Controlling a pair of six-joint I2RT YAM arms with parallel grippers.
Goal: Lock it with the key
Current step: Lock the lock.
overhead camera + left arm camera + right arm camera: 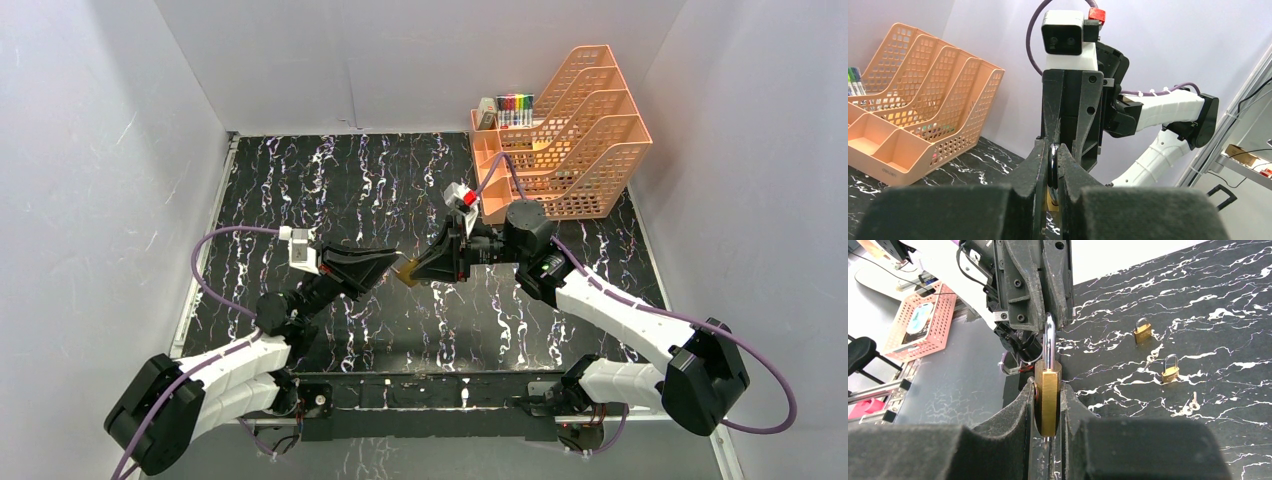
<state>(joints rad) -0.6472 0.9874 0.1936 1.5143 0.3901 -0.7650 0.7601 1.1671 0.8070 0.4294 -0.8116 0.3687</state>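
From above, the left fingers point(388, 262) and right fingers point(420, 268) meet above the black worktop point(330, 180), with a brass padlock point(405, 271) between them.

Left wrist: the left fingers are clenched on its shackle point(1053, 165).

Right wrist: the right fingers grasp the padlock's body. Two other padlocks point(1142, 331) and two sets of small keys point(1189, 405) lie on the worktop.

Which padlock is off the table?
The padlock clamped in the right gripper, shackle pinched by the left gripper; the other two sit on the table.
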